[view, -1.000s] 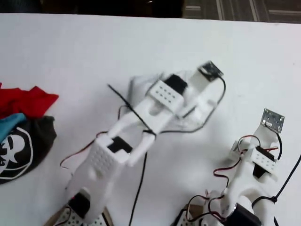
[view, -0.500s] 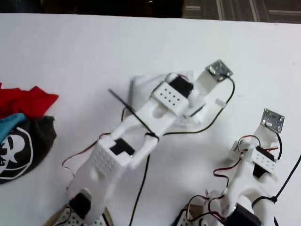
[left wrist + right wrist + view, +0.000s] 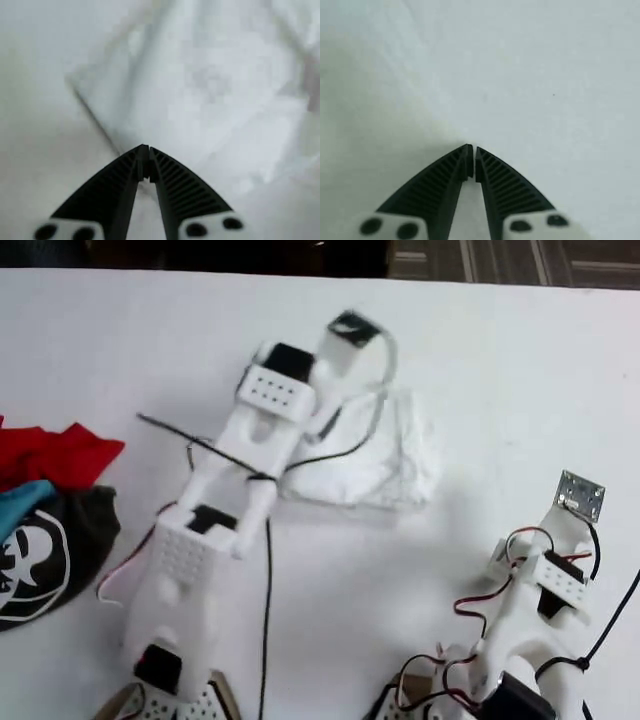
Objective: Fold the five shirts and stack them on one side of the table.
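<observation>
High view: the white shirt [image 3: 385,455] lies mid-worktop [image 3: 500,360], roughly square with no clear long axis. The left arm [image 3: 240,460] extends over its far left corner.

Left wrist view: left gripper [image 3: 146,157], fingers closed over the shirt's edge; any pinched cloth is indiscernible.

Right wrist view: right gripper [image 3: 471,155], fingers closed above the worktop.

The left arm [image 3: 215,530] extends forward, left claw [image 3: 145,152] seemingly closed; right arm [image 3: 530,610] folded, right claw [image 3: 471,150] closed.

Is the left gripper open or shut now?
Shut: the jaws of the left gripper meet at the tips, over the white shirt; whether pinching cloth, cannot tell.
</observation>
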